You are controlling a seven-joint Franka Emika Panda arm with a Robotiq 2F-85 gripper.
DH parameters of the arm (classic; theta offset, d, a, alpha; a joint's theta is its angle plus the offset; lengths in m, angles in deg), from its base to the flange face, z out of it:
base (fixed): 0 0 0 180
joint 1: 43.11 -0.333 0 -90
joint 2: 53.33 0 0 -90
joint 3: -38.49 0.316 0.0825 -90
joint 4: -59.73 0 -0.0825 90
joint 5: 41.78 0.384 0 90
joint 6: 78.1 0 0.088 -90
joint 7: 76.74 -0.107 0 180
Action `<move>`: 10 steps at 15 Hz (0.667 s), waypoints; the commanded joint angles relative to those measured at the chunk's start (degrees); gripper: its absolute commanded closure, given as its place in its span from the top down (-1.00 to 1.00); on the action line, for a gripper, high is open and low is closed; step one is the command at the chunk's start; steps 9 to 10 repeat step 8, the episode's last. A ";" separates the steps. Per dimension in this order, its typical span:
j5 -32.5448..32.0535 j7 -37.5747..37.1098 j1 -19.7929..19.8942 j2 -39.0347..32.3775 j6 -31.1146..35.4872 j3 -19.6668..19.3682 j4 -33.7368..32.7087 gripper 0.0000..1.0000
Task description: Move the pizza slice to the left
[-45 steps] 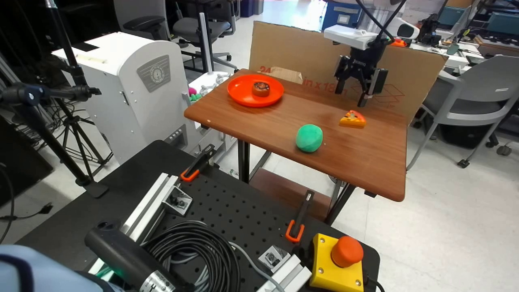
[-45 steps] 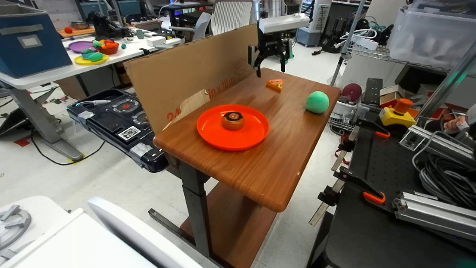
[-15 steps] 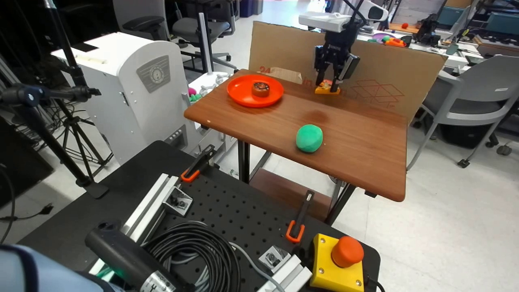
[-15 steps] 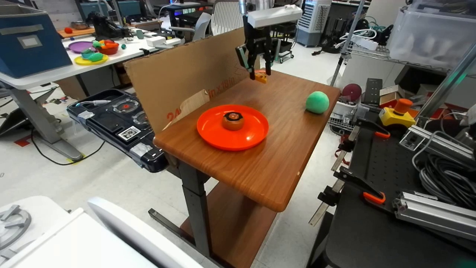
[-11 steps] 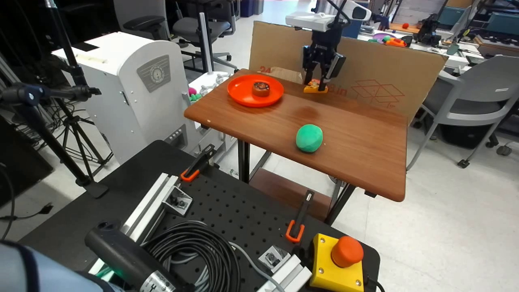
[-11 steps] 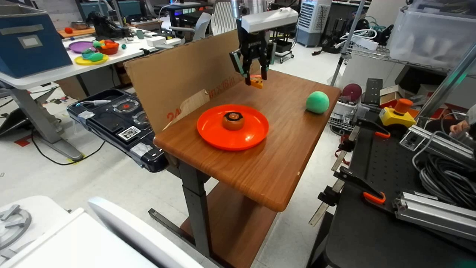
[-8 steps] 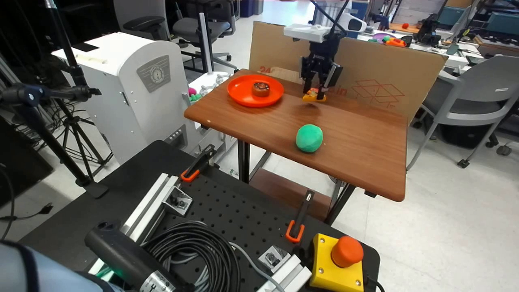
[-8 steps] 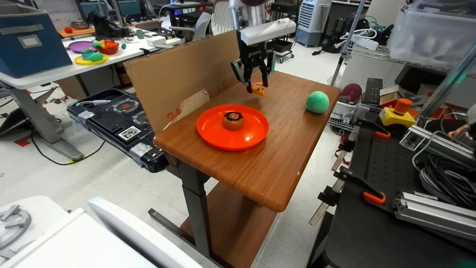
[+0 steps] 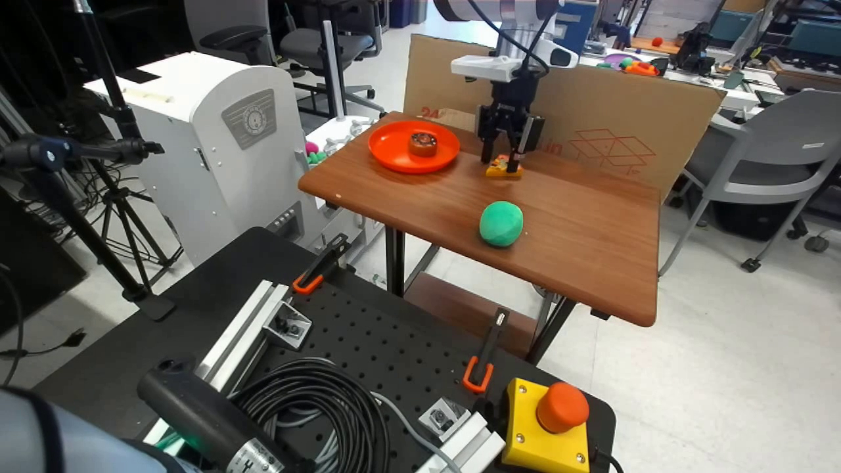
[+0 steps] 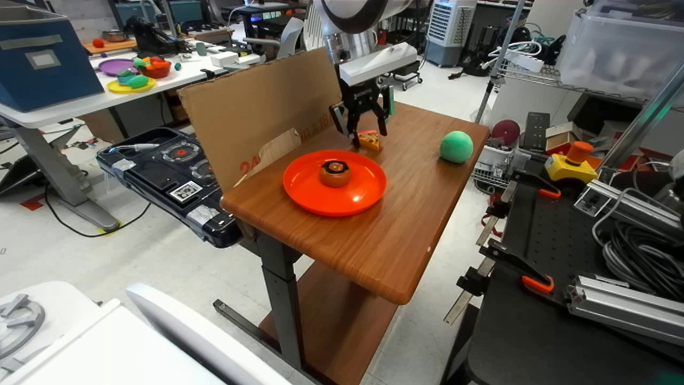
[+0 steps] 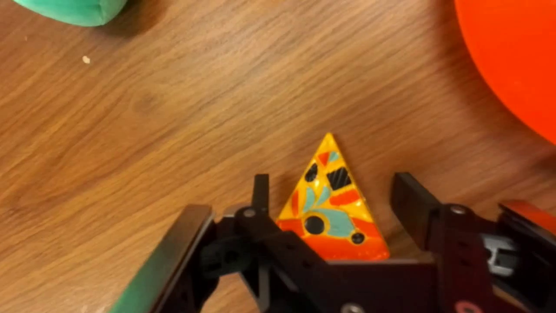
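While the gripper (image 11: 332,177) stands with two fingers parted on either side, one pizza slice (image 11: 341,219), a yellow wedge marked red, black and blue-green, lies on the table (image 11: 173,126) at lower centre of the wrist view; one green ball (image 11: 82,8) sits upper left, one red-orange plate (image 11: 517,52) upper right, bearing one round brown toy (image 10: 335,178) in both exterior views
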 commanded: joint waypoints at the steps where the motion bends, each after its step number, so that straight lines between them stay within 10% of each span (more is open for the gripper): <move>1: 0.91 1.63 -0.48 4.12 -3.16 1.97 3.55 0.99; 10: 0.68 2.39 -0.75 9.18 -4.74 3.32 8.38 1.00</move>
